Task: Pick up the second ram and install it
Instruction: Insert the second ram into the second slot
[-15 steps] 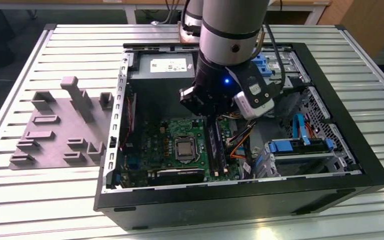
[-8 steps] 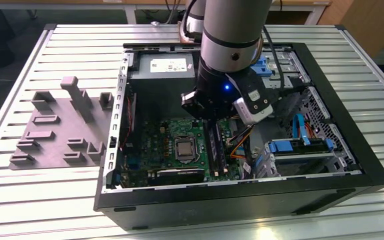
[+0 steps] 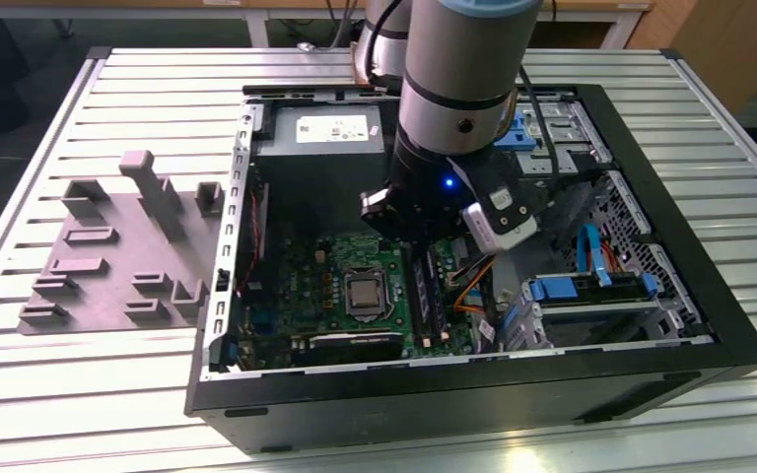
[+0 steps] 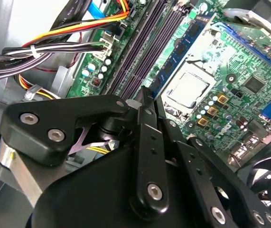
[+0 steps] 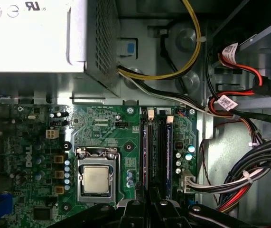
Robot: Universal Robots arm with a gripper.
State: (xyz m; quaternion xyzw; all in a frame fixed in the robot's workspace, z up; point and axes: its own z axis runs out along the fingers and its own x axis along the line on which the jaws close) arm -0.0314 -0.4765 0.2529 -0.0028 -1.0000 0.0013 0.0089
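**Gripper** (image 4: 144, 92) (image 5: 144, 197): black linkage type, on the grey arm (image 3: 464, 69), lowered into the open computer case (image 3: 694, 325). The jaws are nearly shut; whether they are pinching anything cannot be told; their tips meet one end of the memory sockets.

**The second ram** (image 4: 175, 57) (image 5: 144, 152): thin dark stick on edge, standing in the socket rail nearest the processor, one end directly under the jaws. Whether it is fully seated cannot be told.

**Processor** (image 5: 96, 179) (image 4: 190, 90): silver-lidded, in its metal frame, just beside the sockets.

**Motherboard** (image 5: 102, 128): green, flat on the case floor.

**Cable bundle** (image 5: 249, 171): black, red, yellow and white leads, on the sockets' far side from the processor.

**Power supply** (image 3: 332, 128) (image 5: 31, 38): grey metal box at the case's far end.

**Drive bracket** (image 3: 589, 288): blue, at the exterior view's right.

**Fixture plate** (image 3: 103, 256): mauve-grey, with raised blocks, outside the case at the exterior view's left.

**Bench** (image 3: 90, 394): ribbed aluminium, carrying case and plate.
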